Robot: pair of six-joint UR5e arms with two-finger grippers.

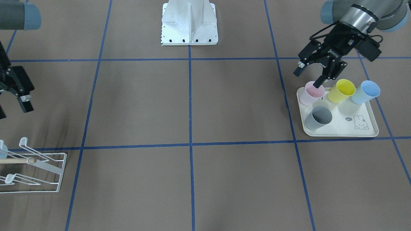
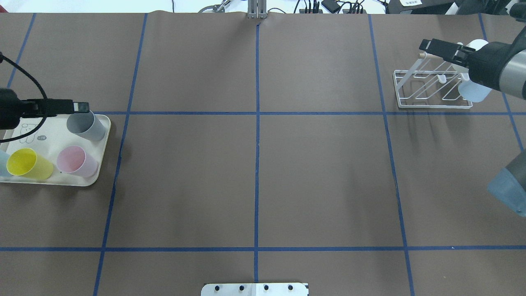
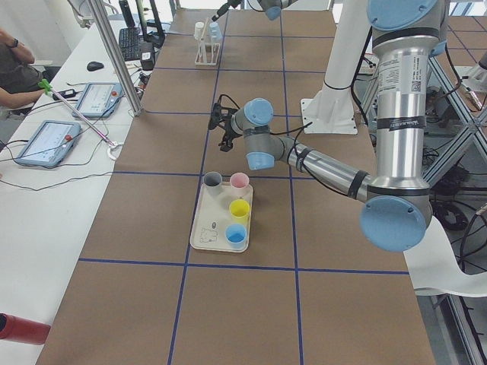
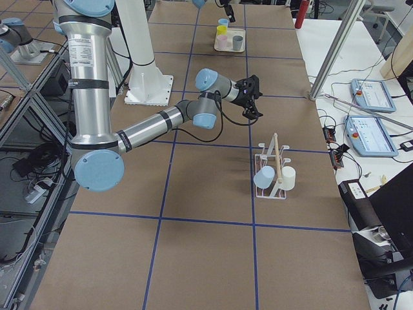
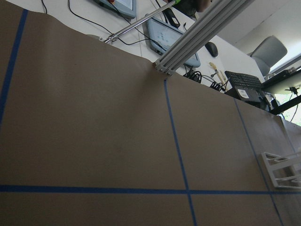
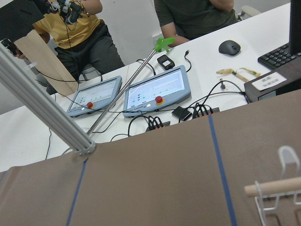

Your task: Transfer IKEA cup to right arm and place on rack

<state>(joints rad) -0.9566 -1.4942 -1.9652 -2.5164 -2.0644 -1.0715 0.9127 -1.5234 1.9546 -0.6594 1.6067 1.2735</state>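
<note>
Shows four cups standing mouth-up on the cream rabbit-printed tray (image 1: 340,133) at the left end of the table (image 1: 224,106): pink cup (image 1: 313,93), yellow cup (image 1: 343,90) and blue cup (image 1: 366,91) in a row on the robot's side, grey cup (image 1: 318,117) alone on the operators' side, nearest the pink one. Has the left jaws spread wide, gripping nothing. Seen from the front-facing camera, lays one fingertip across the pink cup's rim. Seen from the side camera on the left, sets those same jaws up in the air, apart from every cup.

Places the white wire rack (image 2: 427,88) at the table's right end, toward the operators' side, with a light wooden dowel (image 1: 16,160) running above its upturned prongs. Already carries two cups there: a pale blue cup (image 4: 264,175) and a white cup (image 4: 289,177), one on each side of the dowel. Holds the right jaws spread and empty as well, raised above the table near the rack, touching neither the wire nor the cups on it.
</note>
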